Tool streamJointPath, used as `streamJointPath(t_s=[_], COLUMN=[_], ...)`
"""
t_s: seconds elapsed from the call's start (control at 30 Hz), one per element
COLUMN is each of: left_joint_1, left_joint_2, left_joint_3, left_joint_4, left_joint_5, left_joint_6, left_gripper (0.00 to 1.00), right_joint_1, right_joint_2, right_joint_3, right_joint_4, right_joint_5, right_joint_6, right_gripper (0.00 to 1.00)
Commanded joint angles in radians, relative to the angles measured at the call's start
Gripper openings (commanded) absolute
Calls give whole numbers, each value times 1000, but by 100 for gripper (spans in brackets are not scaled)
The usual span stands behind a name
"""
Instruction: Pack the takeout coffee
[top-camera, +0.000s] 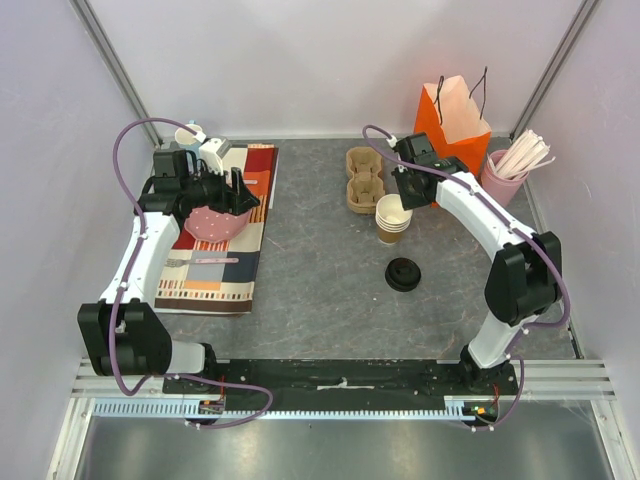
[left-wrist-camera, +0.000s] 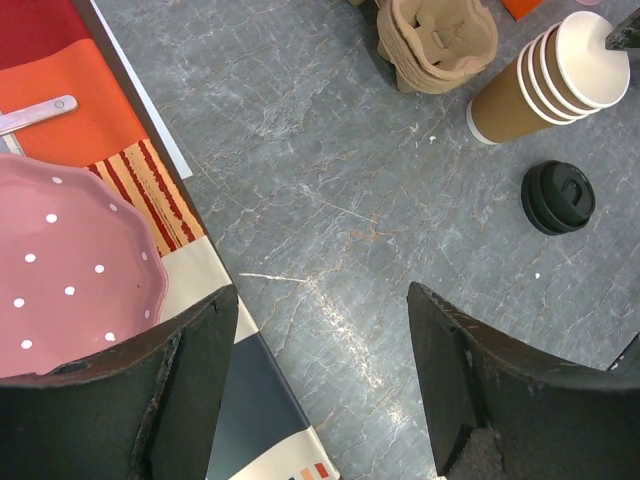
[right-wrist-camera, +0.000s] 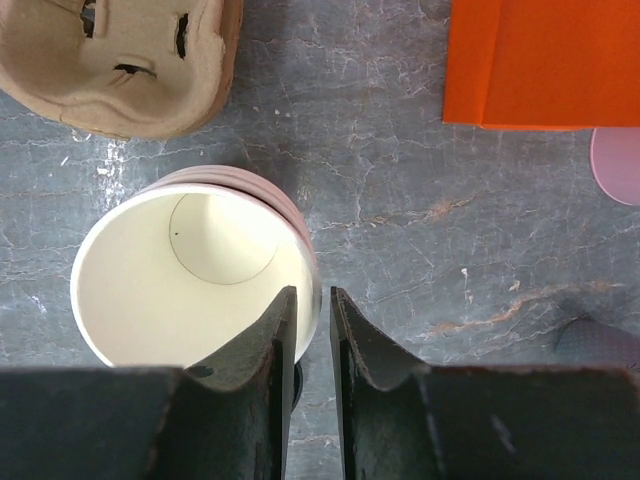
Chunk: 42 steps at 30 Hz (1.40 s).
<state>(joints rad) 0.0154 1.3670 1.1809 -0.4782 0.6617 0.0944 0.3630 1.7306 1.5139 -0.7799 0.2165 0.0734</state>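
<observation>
The takeout coffee, a lidded cup, is not in view. A stack of nested lidless paper cups (top-camera: 393, 218) (left-wrist-camera: 545, 75) (right-wrist-camera: 190, 270) stands mid-table. My right gripper (top-camera: 405, 190) (right-wrist-camera: 313, 292) is above it, jaws drawn narrow astride the top cup's rim, one finger inside and one outside. A black lid (top-camera: 403, 273) (left-wrist-camera: 557, 197) lies on the table just in front of the stack. Over the pink dotted bowl (top-camera: 215, 222) (left-wrist-camera: 70, 270), my left gripper (top-camera: 245, 195) (left-wrist-camera: 320, 295) hangs open and holds nothing.
A cardboard cup carrier (top-camera: 364, 178) (left-wrist-camera: 437, 40) (right-wrist-camera: 120, 60) sits behind the stack. An orange paper bag (top-camera: 453, 118) (right-wrist-camera: 545, 60) and a pink cup of sticks (top-camera: 505, 175) stand back right. A striped placemat (top-camera: 225, 260) on the left holds the bowl and a fork (left-wrist-camera: 35, 110).
</observation>
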Motion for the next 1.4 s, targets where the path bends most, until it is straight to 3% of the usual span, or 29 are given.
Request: streamJointPath(t_s=[0.0, 0.47, 0.6, 0.77, 1.07, 1.37], left_joint_1=[-3, -3, -3, -3, -5, -3], left_joint_2=[-13, -19, -22, -28, -29, -34], left_joint_3=[26, 22, 20, 13, 10, 10], left_joint_4=[1, 3, 1, -3, -5, -7], left_joint_5=[44, 84, 99, 118, 131, 131], left_joint_6=[31, 31, 37, 44, 50, 53], left_gripper=[75, 75, 75, 75, 75, 75], right_joint_1=[5, 21, 19, 4, -30, -30], right_joint_2=[12, -25, -40, -66, -65, -81], right_joint_3=[46, 84, 103, 108, 141, 310], right_joint_4=[10, -7, -27, -22, -44, -93], right_joint_5=[-9, 0, -58, -276, -193, -215], right_joint_6=[-7, -1, -4, 3, 8, -21], right_gripper=[26, 0, 0, 0, 0, 0])
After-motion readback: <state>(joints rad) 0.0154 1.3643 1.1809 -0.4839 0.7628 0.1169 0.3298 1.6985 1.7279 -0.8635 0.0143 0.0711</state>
